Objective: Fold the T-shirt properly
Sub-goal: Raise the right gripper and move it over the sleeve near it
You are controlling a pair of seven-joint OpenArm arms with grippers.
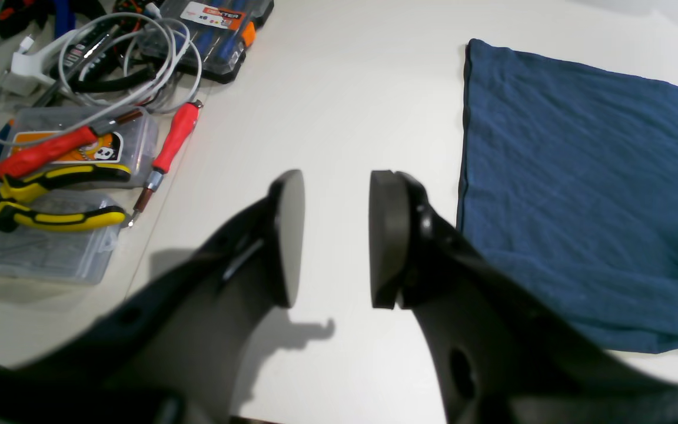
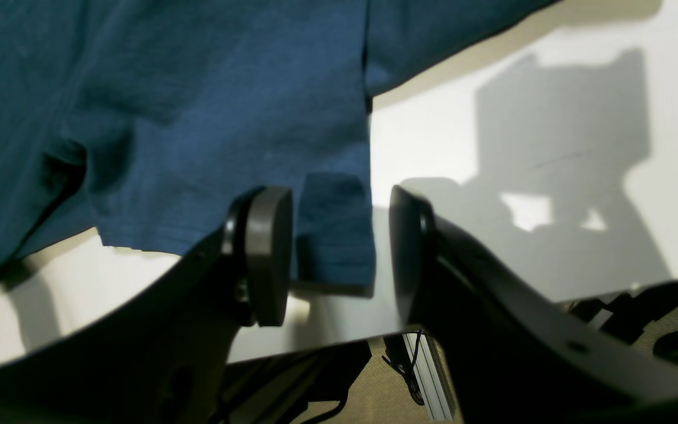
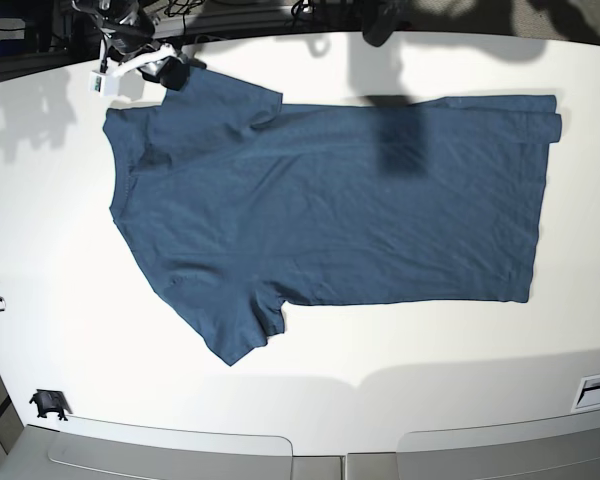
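Lying across the pale, smooth desk (image 3: 330, 370), the T-shirt (image 3: 350, 210) is showing its plain teal-blue knit, matte and softly wrinkled, with its body spreading broad and nearly rectangular toward the right of the base view. One sleeve is jutting toward the near edge in that view as a blunt, slanting flap, while the other is reaching toward the far edge, where the right gripper (image 2: 339, 256) is hovering with its fingers parted. Between those dark, flat-faced fingers, in the right wrist view, a squared corner of cloth is showing, and the jaws are not closing on it. Beside this sleeve the fabric is bunching into a rounded ridge with a dark hollow beneath it. The left gripper (image 1: 336, 238) is also standing open, its straight black fingers framing bare, glossy white desktop, and the shirt is lying to the right of them in the left wrist view, its side running as a long, thin-edged line. Opposite the shirt in that view, clear plastic boxes (image 1: 77, 141), a glossy red screwdriver (image 1: 177, 138), yellow-and-black pliers (image 1: 62, 176) and a looping white cable (image 1: 171, 56) are crowding together, hard and shiny against the desk.
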